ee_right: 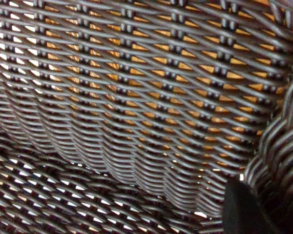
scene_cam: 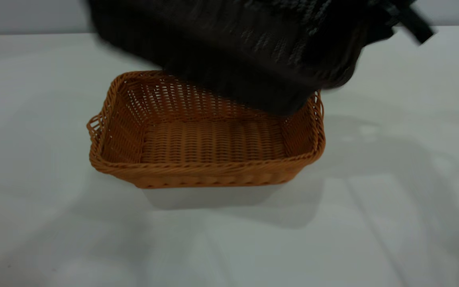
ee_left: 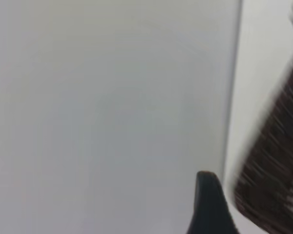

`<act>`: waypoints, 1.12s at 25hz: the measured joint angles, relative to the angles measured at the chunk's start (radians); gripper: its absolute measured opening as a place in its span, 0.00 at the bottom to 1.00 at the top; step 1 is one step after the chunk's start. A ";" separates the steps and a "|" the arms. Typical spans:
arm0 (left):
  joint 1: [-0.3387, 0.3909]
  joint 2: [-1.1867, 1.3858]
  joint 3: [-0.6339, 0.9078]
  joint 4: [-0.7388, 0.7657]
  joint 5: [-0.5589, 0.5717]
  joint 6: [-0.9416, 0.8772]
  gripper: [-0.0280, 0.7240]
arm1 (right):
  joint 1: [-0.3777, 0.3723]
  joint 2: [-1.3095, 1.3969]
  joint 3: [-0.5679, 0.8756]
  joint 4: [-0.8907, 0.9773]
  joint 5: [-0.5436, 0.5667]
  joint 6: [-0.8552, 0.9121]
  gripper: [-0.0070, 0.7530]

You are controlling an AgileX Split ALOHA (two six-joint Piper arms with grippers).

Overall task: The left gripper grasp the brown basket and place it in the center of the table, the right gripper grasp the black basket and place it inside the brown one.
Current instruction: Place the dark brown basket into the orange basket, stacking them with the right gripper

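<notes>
Right gripper (ee_right: pixel 244 209): one dark fingertip shows against the braided rim of the black basket (scene_cam: pixel 253 48), seen through the wrist view; the other finger is hidden, but the jaws are nearly closed, and the basket hanging in the air suggests it is held at that rim.

Black basket: raised and tilted, directly under and ahead of the right gripper. Its lowest corner dips over the far right corner of the brown basket (scene_cam: pixel 209 131); whether the two touch cannot be told. Orange-tan weave shows through its open floor in the right wrist view, so the brown basket lies beneath it.

Brown basket: upright on the table (scene_cam: pixel 54 239), below the gripper, empty.

Left gripper (ee_left: pixel 210 204): off to the side over bare table, one finger in view, spread not readable; black basket passes just beside it.

Risks, as judged:
- Tilted carry; low corner may catch the brown rim and push or tip that basket.
- Single-edge hold; basket may swing or slip.
- Skewed release; black basket may lodge across the rim instead of nesting.
</notes>
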 joint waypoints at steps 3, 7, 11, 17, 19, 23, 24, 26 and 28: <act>0.000 -0.043 0.000 0.000 0.004 -0.005 0.61 | 0.059 0.072 -0.087 -0.101 0.006 0.054 0.17; 0.000 -0.053 0.001 0.000 0.005 -0.007 0.61 | 0.093 0.152 -0.191 -0.251 0.023 0.153 0.17; 0.000 -0.053 0.011 0.003 0.008 -0.008 0.61 | 0.099 0.215 -0.246 -0.342 0.043 0.212 0.17; 0.000 -0.053 0.011 0.004 0.008 -0.008 0.61 | 0.099 0.260 -0.278 -0.361 0.047 0.223 0.17; 0.000 -0.053 0.011 0.004 0.008 -0.008 0.61 | 0.099 0.265 -0.280 -0.378 0.046 0.223 0.17; 0.000 -0.053 0.011 0.004 0.008 -0.008 0.61 | 0.099 0.265 -0.283 -0.411 0.045 0.223 0.17; 0.000 -0.053 0.011 0.004 0.008 -0.008 0.61 | 0.099 0.265 -0.283 -0.410 0.043 0.223 0.18; 0.000 -0.053 0.011 0.004 0.008 -0.010 0.61 | 0.099 0.265 -0.283 -0.410 0.040 0.223 0.18; 0.000 -0.053 0.011 0.004 0.008 -0.011 0.61 | 0.099 0.265 -0.283 -0.410 0.038 0.222 0.20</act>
